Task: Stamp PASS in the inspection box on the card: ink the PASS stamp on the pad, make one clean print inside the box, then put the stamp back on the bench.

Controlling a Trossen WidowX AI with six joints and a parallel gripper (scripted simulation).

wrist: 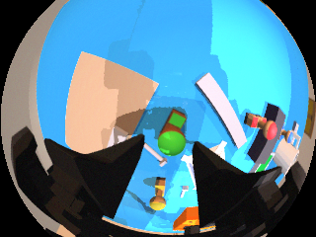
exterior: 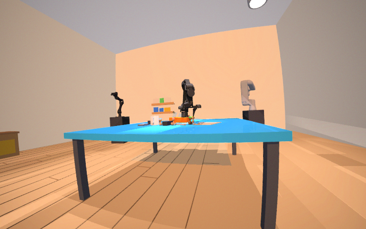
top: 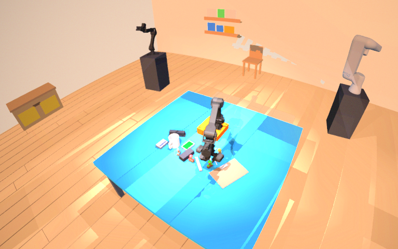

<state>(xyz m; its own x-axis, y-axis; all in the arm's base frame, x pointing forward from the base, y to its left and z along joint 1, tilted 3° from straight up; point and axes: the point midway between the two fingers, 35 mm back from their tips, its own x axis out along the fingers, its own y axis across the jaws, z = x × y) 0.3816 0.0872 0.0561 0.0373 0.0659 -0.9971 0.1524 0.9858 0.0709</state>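
Observation:
My gripper (top: pixel 211 158) (wrist: pixel 169 142) is partly open and empty, above a small stamp (top: pixel 209 163) (wrist: pixel 172 143) with a green round knob. That stamp stands on the bench and shows between the fingertips in the wrist view, below them. No lettering is readable on it. A green ink pad (top: pixel 188 144) (wrist: pixel 265 164) in a pale case lies left of the arm in the top view. A tan sheet (top: pixel 231 174) (wrist: pixel 89 99) lies beyond the stamp. A white sheet (wrist: pixel 217 149) is partly hidden by a finger. I cannot make out the inspection box.
Stamps with yellow (top: pixel 219 150) (wrist: pixel 158 202) and red (top: pixel 190 158) (wrist: pixel 270 129) knobs stand nearby. Also there are a white strip (top: pixel 198 163) (wrist: pixel 222 106), a dark block (top: pixel 186 154), a white mug (top: pixel 173 140) and the arm's orange base (top: pixel 202 127).

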